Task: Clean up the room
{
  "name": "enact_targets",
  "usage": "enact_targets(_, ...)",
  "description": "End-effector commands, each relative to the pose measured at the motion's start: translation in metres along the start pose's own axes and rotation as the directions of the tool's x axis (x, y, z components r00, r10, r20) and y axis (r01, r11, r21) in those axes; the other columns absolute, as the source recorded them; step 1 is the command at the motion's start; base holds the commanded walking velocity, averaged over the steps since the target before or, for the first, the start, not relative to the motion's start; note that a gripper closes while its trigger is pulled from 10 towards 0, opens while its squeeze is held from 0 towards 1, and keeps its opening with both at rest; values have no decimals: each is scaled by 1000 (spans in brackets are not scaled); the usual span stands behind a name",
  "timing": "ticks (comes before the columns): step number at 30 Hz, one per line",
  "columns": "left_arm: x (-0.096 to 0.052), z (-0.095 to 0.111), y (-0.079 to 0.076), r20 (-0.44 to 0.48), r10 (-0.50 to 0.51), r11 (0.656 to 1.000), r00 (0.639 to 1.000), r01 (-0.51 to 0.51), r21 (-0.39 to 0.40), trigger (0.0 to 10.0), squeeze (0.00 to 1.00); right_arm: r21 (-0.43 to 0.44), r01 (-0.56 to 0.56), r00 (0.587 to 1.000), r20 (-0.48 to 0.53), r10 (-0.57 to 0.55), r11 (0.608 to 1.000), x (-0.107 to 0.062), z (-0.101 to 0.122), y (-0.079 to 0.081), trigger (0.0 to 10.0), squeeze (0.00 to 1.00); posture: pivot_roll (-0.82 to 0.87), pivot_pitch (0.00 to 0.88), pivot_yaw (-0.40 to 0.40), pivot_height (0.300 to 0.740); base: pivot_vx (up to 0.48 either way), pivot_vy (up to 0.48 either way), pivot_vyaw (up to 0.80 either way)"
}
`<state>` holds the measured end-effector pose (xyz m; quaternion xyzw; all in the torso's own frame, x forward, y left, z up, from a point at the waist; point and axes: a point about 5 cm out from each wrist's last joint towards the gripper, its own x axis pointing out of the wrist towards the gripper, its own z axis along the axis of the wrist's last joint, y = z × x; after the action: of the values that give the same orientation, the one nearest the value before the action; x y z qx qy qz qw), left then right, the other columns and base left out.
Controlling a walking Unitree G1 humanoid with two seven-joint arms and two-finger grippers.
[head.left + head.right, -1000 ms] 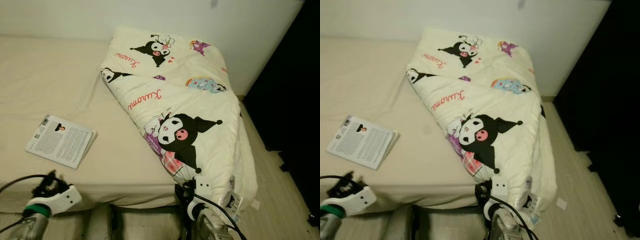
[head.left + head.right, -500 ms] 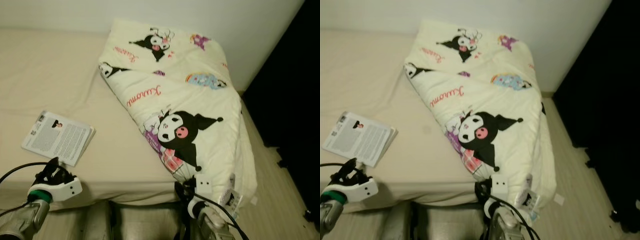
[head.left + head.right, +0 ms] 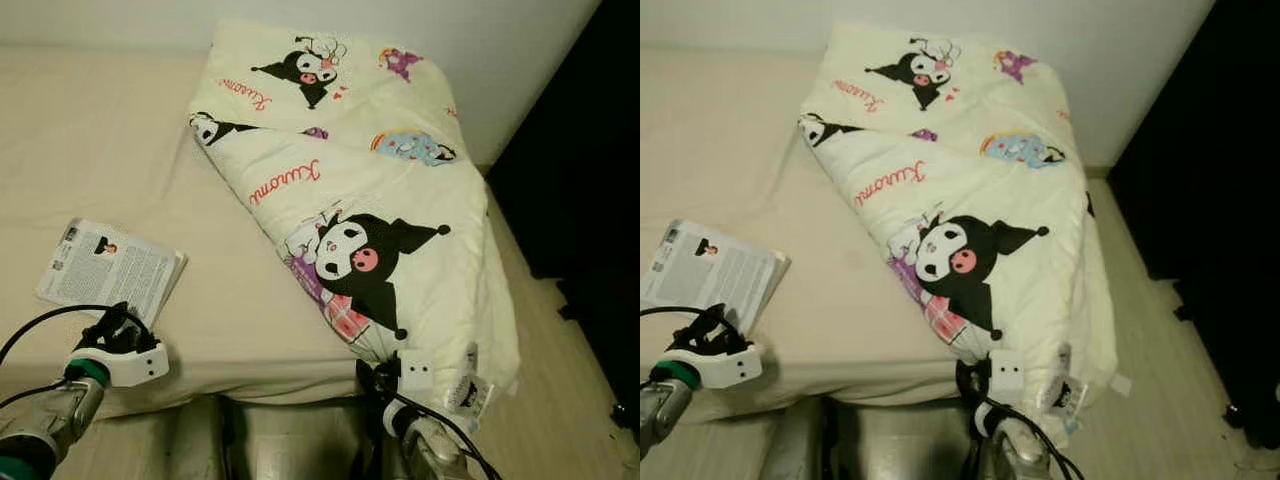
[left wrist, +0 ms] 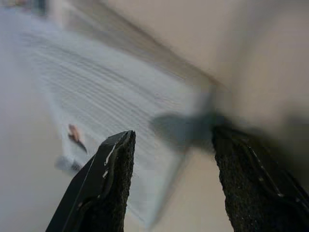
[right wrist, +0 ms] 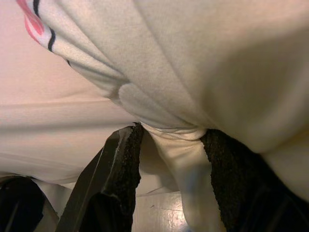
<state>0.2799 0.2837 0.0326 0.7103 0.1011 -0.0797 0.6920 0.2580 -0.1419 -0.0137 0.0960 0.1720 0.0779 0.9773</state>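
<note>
While the right gripper (image 5: 169, 159) is pinching a fold of the cartoon blanket (image 3: 390, 190) at the near edge of the bed (image 3: 90, 130), its two fingers are squeezing the cloth between them. Nearby, the left gripper (image 4: 169, 159) is hanging over the bed's near edge with its fingers spread apart and holding nothing. Just past it, a booklet (image 3: 110, 272) is lying flat on the bed. Farther back, the blanket is lying folded, reaching up to the white wall (image 3: 500, 50).

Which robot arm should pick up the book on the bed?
Left, probably. The left gripper hovers open right beside the book, while the right gripper is busy, shut on the blanket corner.
</note>
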Motion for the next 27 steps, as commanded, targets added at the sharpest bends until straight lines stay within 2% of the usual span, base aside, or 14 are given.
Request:
enact_targets(1, -8, 2, -16, -10, -50, 999, 999, 50, -19, 10000, 0, 18, 104, 994, -23, -104, 994, -10, -6, -23, 10000, 0, 20, 189, 1, 582, 0, 0, 0)
enact_targets(8, -14, 0, -22, -42, -56, 997, 998, 53, -52, 10000, 0, 16, 104, 994, -27, -104, 994, -9, -6, -22, 10000, 0, 32, 186, 6, 582, 0, 0, 0)
enact_targets(14, -14, -15, -19, -78, -44, 999, 996, 45, 13, 10000, 0, 5, 68, 997, -27, -68, 998, -5, -1, -15, 10000, 0, 37, 200, -25, 582, 0, 0, 0)
enact_targets(19, -9, -12, -11, -40, -17, 998, 999, 20, 65, 10000, 0, -11, 63, 998, -17, -63, 998, -8, 1, -18, 10000, 0, 3, 228, -41, 582, 0, 0, 0)
enact_targets(27, 5, 0, 9, 75, 58, 987, 995, -69, 147, 10000, 0, -25, 93, 996, 6, -93, 995, -23, 2, -31, 10000, 0, -63, 261, -39, 582, 0, 0, 0)
